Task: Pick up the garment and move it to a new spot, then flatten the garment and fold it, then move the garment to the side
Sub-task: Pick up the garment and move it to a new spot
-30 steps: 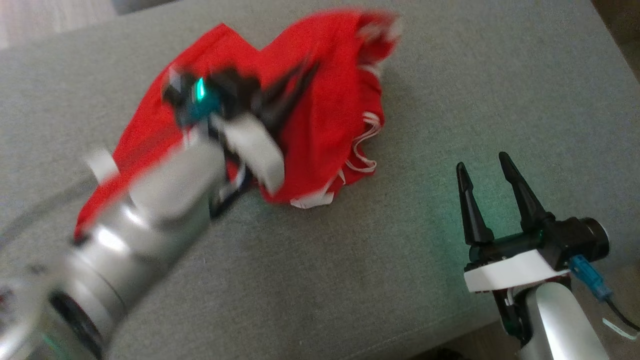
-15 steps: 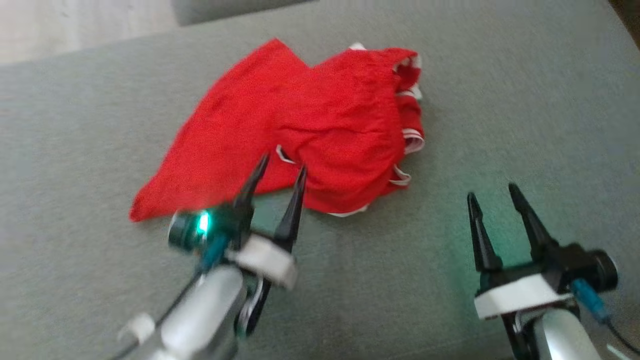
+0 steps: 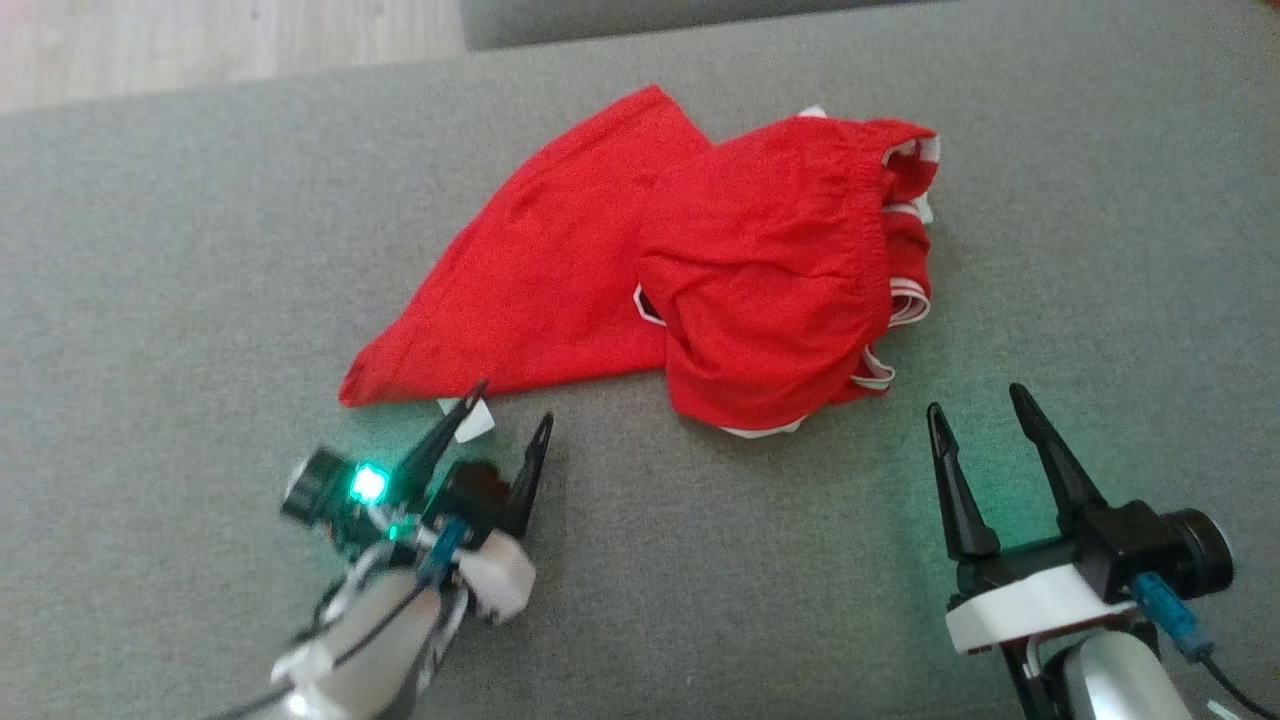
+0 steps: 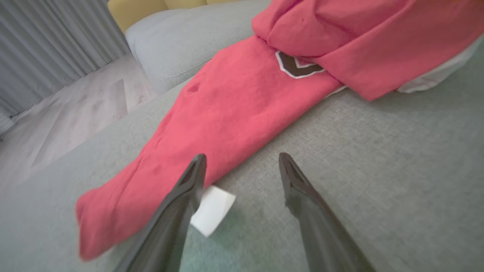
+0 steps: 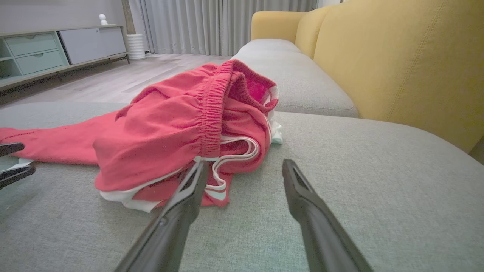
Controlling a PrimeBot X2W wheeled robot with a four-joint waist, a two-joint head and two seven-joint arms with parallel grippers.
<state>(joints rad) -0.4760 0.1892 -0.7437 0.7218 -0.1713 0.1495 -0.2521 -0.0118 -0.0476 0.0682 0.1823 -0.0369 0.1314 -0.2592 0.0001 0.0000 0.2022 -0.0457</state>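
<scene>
Both jaws spread, empty; red garment (image 3: 700,270) lies crumpled on grey sofa (image 3: 200,250), white tag (image 3: 482,422) alongside.

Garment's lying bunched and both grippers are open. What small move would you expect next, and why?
Probably the left gripper should ease forward and close its fingers on the near corner of the garment, by the white tag: it lies crumpled, not flat, and that corner sits just ahead of the open fingers.

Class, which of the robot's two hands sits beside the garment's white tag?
The left hand: one finger overlaps the white tag at the garment's flat end; the right hand faces the bunched end.
</scene>
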